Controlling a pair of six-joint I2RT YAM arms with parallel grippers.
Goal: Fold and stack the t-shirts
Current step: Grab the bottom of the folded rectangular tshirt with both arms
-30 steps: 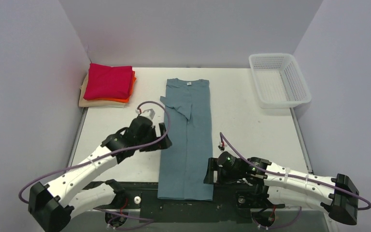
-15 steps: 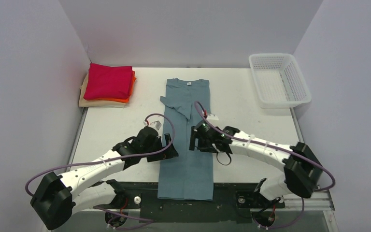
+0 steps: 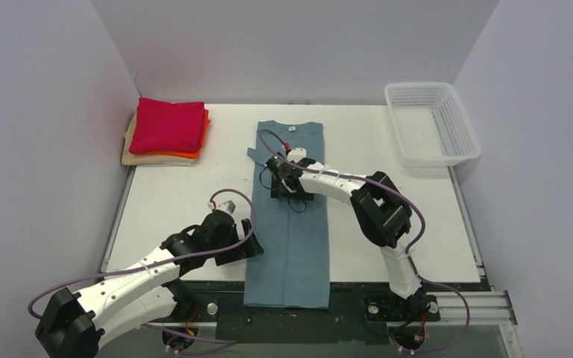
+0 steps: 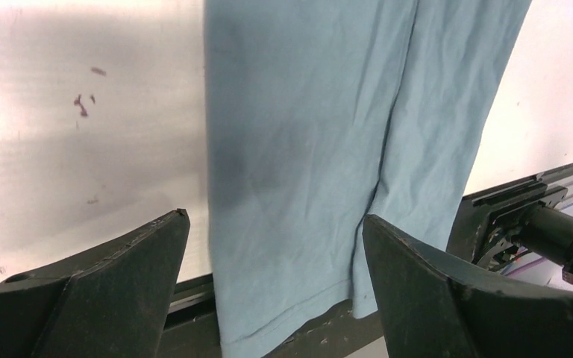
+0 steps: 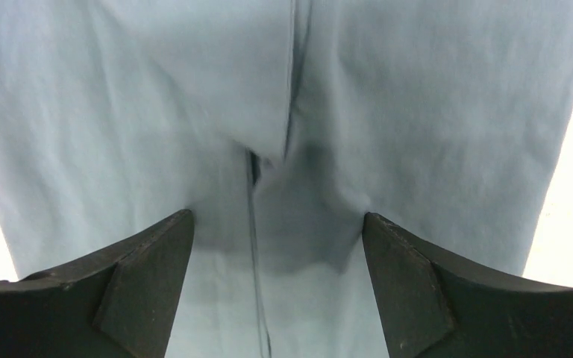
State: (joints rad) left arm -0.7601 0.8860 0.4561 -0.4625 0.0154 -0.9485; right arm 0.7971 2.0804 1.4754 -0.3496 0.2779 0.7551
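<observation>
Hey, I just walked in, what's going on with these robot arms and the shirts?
The teal t-shirt lies flat, folded into a long strip, its hem past the near edge of the table. The left gripper is open at the strip's left edge; the right gripper is open above its upper middle. Neither holds cloth. A stack of folded shirts, red on top, sits far left.

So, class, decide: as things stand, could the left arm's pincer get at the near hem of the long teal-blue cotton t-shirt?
Probably yes. The left pincer hangs open at the left edge of the long teal-blue cotton t-shirt, close to its hem, nothing lying between.
</observation>
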